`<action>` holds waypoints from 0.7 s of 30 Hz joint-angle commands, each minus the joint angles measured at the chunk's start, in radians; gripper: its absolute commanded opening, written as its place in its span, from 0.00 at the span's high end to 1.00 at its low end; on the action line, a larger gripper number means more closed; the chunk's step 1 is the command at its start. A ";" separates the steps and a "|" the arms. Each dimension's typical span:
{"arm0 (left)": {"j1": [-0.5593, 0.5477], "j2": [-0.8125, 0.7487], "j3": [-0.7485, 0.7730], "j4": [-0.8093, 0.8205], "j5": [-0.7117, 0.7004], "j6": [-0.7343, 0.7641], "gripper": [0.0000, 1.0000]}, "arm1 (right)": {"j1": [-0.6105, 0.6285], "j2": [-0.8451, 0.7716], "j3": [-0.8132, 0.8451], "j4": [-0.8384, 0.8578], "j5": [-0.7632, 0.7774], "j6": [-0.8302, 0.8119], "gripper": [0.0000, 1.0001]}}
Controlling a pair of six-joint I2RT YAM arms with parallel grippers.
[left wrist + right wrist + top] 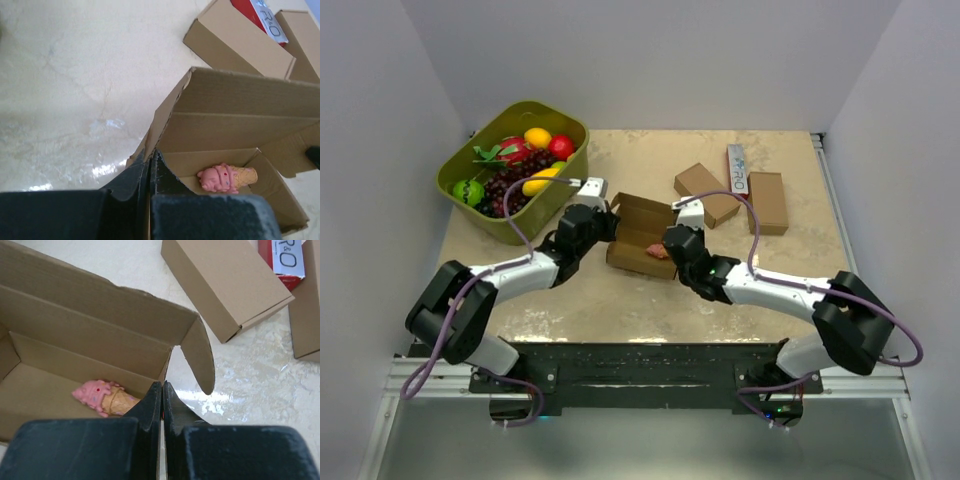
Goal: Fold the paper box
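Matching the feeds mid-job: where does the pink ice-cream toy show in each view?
Top external: pink ice-cream toy just below centre, inside the paper box.
Left wrist: toy at lower right, on the box floor.
Right wrist: toy at lower left, on the box floor.
Shared landmark: white-and-red carton, beyond the box in every view.

Left hand [150, 159] pinches the paper box [240, 130] wall.

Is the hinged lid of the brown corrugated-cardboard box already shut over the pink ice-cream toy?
No, the right wrist view shows the brown cardboard box open, the pink ice-cream toy lying uncovered on its floor.
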 commanded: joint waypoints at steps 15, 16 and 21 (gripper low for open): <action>-0.025 0.125 -0.056 0.377 0.031 0.017 1.00 | 0.013 0.165 0.109 0.147 0.083 0.063 1.00; -0.028 0.125 -0.064 0.382 0.024 0.014 1.00 | 0.016 0.162 0.103 0.140 0.080 0.082 1.00; -0.043 0.122 -0.102 0.400 -0.010 0.003 1.00 | 0.033 0.141 0.058 0.140 0.087 0.106 0.87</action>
